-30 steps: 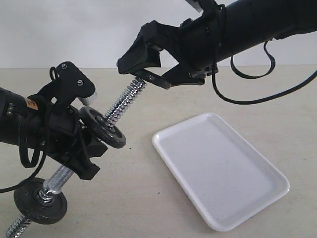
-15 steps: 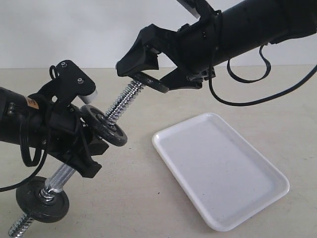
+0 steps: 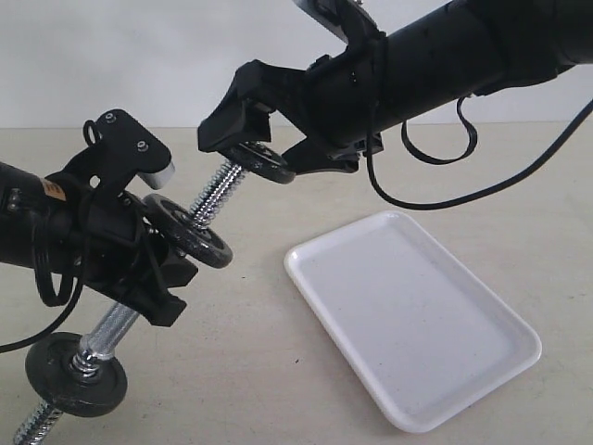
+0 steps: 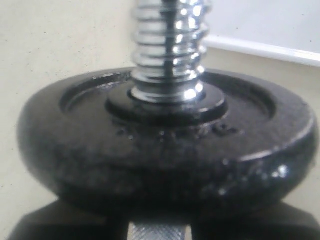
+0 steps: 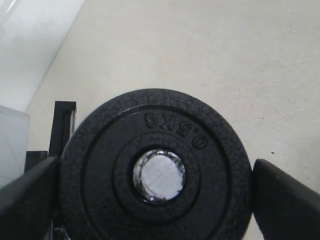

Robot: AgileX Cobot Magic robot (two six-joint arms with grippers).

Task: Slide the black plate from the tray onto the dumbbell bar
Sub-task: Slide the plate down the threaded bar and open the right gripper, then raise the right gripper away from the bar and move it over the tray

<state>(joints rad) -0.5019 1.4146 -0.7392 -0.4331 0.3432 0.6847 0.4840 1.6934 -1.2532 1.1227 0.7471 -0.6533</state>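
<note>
At the raised tip of the dumbbell bar (image 3: 211,199), exterior view, my right gripper (image 3: 262,153) pinches the black plate (image 3: 269,167), well apart from the tray (image 3: 417,315); my left gripper (image 3: 153,269) clamps the bar. Left wrist: another disc (image 4: 165,150) sits on the threads. Right wrist: the bar end fills the plate's hole.

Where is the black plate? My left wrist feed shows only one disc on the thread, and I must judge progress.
Observer: In the exterior view, the black plate is at the upper tip of the dumbbell bar, clamped in the right gripper.
Operator: Is its hole lined up?
Observer: The right wrist view shows the bar's end face centred in the plate's hole.
Operator: What's behind my gripper?
Observer: A lower disc sits near the bar's other end, beyond the left gripper.
</note>
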